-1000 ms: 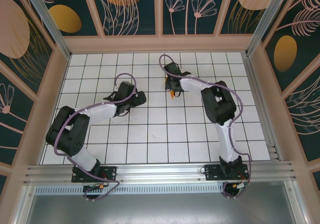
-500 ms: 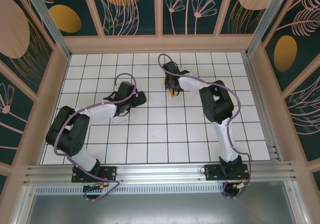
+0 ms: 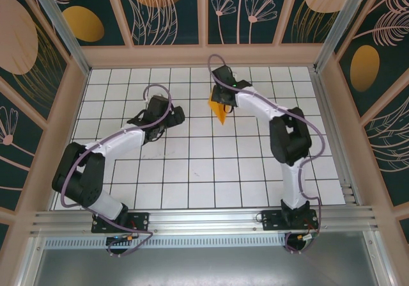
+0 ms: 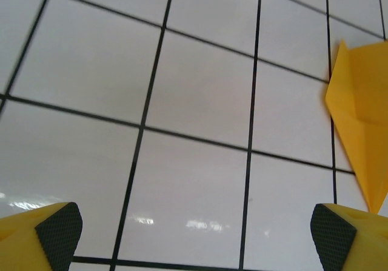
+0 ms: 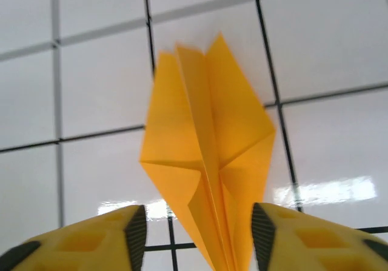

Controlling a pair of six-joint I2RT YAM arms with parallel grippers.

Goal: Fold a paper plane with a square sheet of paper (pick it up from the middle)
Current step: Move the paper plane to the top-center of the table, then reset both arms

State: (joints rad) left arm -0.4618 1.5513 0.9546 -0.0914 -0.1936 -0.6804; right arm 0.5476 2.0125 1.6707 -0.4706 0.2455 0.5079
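Observation:
The square sheet of paper is folded into an orange-yellow paper plane (image 3: 219, 112), a pointed dart with a raised centre crease, lying on the white tiled table. In the right wrist view the paper plane (image 5: 206, 156) reaches in between my right gripper's (image 5: 199, 234) fingers (image 5: 137, 231), with a gap on the left side only, and its tip runs off the bottom edge. The right gripper (image 3: 223, 98) is open above the plane. My left gripper (image 3: 174, 116) stands open to the plane's left, wide over bare tile (image 4: 194, 240). The plane's edge (image 4: 361, 113) shows beside its right finger.
The table (image 3: 192, 171) is a white grid of tiles, walled by pink-framed panels (image 3: 204, 54) at the back and both sides. An aluminium rail (image 3: 204, 221) crosses the near edge by the arm bases. Open tiles lie in front of both grippers.
My right gripper has gone from shut to open and let go of the plane, which now lies folded on the tiles. Both arms have shifted slightly towards the back wall.

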